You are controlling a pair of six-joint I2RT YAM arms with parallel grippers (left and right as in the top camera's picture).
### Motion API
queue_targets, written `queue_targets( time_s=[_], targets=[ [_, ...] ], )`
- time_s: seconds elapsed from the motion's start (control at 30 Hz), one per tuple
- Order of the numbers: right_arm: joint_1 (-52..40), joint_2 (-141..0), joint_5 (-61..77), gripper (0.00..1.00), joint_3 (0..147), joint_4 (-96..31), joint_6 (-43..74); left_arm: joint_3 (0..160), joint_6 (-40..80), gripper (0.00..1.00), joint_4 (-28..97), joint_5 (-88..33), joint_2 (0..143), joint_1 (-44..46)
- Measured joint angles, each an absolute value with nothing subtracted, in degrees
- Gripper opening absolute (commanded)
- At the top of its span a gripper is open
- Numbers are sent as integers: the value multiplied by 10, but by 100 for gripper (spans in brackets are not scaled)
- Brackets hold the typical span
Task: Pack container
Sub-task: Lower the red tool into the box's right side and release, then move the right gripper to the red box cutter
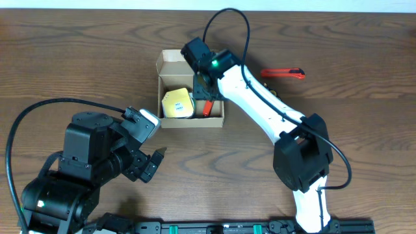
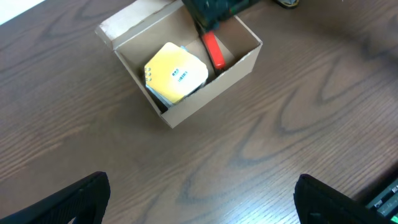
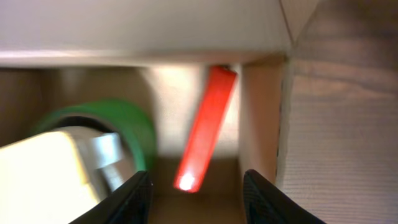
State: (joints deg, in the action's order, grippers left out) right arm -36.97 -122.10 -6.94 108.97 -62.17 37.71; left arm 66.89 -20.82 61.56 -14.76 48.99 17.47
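Observation:
The container [image 1: 192, 121], a small brown cardboard box with its flap lid open, stands at mid-table. Inside lie a yellow angular item [image 1: 177, 103] and a red cutter [image 1: 207, 107]. My right gripper [image 1: 203, 84] hangs over the box's right half. In the right wrist view it [image 3: 196, 199] is open, and the red cutter [image 3: 205, 127] leans free against the box wall [image 3: 261, 112] beside a green tape roll [image 3: 134, 121]. My left gripper [image 2: 199, 199] is open over bare wood, short of the container [image 2: 211, 93].
A second red cutter [image 1: 283, 73] lies on the table right of the box, behind the right arm. The left arm's base [image 1: 78, 169] fills the near left corner. A black rail [image 1: 227, 227] runs along the front edge.

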Motion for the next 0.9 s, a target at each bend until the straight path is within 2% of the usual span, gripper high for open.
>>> queue_targets(
  time_s=[0.07,0.17,0.33,0.6,0.67,0.77,0.9],
  targets=[
    [-369,-1219,-62,49,1123,-632,366,669,-208,95,616,-148,490,175],
    [-365,-1204,-57,57,1173,-640,331,669,-208,95,616,-148,490,175],
    [-333,-1148,-90,59,1213,-634,244,669,-208,95,616,-148,490,175],
    [-193,-1120,-144,63,1225,-634,50,669,-208,95,616,-148,490,175],
    [-158,-1133,-144,67,1225,-634,-8,669,-208,95,615,-148,490,175],
    [-112,-1158,-115,80,1224,-637,-99,669,-208,95,616,-148,490,175],
    [-58,-1192,-54,82,1224,-639,-195,669,-208,95,615,-148,490,175]
  ],
)
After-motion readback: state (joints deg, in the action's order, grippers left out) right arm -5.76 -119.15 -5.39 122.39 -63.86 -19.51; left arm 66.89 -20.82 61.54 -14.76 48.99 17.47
